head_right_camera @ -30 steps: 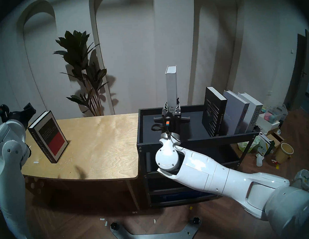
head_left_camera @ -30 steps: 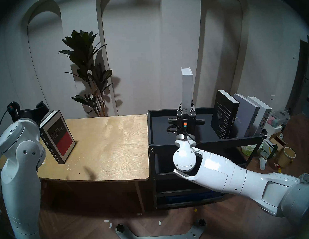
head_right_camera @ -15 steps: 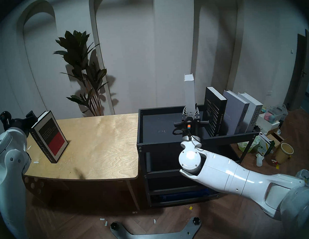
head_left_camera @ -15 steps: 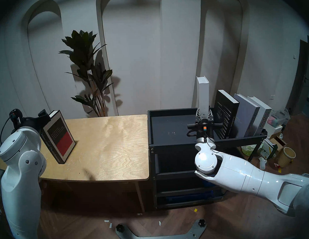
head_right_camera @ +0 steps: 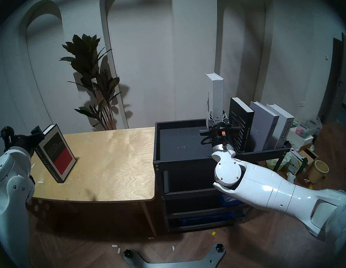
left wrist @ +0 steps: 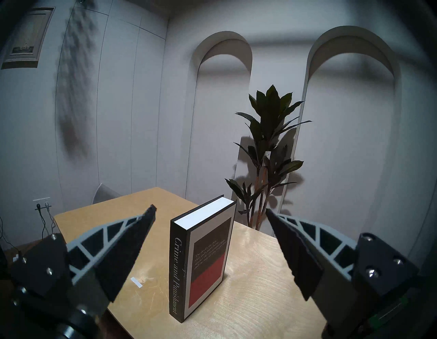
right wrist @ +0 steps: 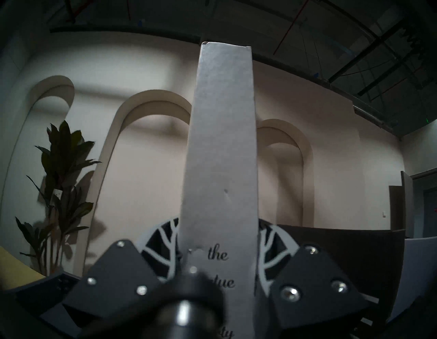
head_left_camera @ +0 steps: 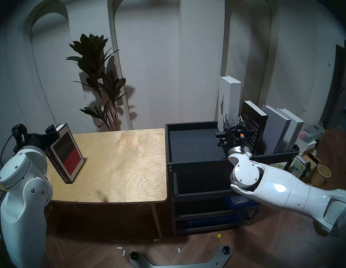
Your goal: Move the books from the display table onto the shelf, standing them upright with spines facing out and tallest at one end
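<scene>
The jaws of the right gripper (head_left_camera: 233,121) are clamped on the white book (head_left_camera: 229,100), upright above the shelf (head_left_camera: 190,149), just left of the black book (head_left_camera: 253,127). The left gripper (left wrist: 210,215) stands wide apart near the "Crime and Punishment" book (left wrist: 201,258), upright on the display table (head_left_camera: 122,164).

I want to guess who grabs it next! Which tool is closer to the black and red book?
Left. The left tool hangs open just before the black and red book on the table. The right tool is far off, holding the white book at the shelf.
</scene>
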Robot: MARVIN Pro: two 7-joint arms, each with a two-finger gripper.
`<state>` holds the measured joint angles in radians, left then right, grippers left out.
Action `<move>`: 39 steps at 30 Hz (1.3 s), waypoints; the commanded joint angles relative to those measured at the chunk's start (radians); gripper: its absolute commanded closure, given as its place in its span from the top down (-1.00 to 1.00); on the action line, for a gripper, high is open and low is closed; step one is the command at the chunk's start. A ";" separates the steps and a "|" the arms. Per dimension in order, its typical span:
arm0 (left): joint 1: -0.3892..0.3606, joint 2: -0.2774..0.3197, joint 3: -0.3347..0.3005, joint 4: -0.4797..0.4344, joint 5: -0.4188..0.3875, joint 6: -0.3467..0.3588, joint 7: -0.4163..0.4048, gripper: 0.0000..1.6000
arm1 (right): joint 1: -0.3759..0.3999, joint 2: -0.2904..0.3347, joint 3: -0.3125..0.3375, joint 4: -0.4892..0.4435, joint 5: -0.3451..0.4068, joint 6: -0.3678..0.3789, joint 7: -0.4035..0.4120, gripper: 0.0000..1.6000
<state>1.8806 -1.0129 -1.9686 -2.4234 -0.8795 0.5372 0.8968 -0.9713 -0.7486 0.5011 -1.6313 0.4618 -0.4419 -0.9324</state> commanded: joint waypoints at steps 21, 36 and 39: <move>0.198 0.016 -0.032 -0.020 0.160 -0.161 -0.154 1.00 | -0.051 0.266 0.019 -0.112 0.195 -0.262 0.295 -1.00; 0.351 -0.040 -0.124 0.006 0.346 -0.399 -0.387 1.00 | -0.078 0.165 0.001 -0.058 0.229 -0.272 0.284 -1.00; 0.359 -0.056 -0.131 0.021 0.368 -0.445 -0.439 1.00 | -0.079 0.142 -0.001 -0.049 0.200 -0.271 0.249 -1.00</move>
<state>2.1953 -1.0381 -2.0687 -2.4173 -0.5703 0.1821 0.5476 -1.0459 -0.5406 0.4901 -1.6869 0.7179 -0.6991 -0.6052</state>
